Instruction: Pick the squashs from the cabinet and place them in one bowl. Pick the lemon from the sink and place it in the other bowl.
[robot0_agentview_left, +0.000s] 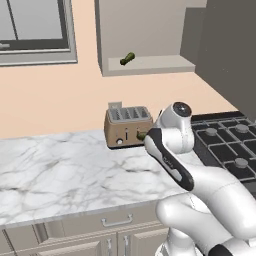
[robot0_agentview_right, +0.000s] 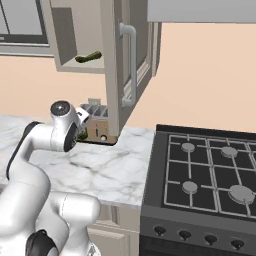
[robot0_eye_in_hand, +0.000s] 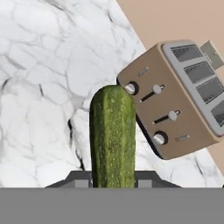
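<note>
A dark green, bumpy-skinned squash (robot0_eye_in_hand: 112, 135) stands up between the dark finger tips of the two-finger gripper (robot0_eye_in_hand: 113, 178), which is closed on its lower end; the free end points out over the white marble counter (robot0_eye_in_hand: 39, 87), just in front of the brown metal toaster with silver knobs (robot0_eye_in_hand: 175, 100). From behind the arm, a bit of that green shows beside the toaster's front (robot0_agentview_left: 141, 135). The second dark green squash (robot0_agentview_left: 127, 59) lies on the flat shelf of the beige-grey wall cabinet (robot0_agentview_left: 150, 64), well above the counter. The held squash looks firm, light and rigid, with a pebbly skin that should give the pads some grip. Held by one end, it could pivot; a hold nearer the middle would likely be steadier
</note>
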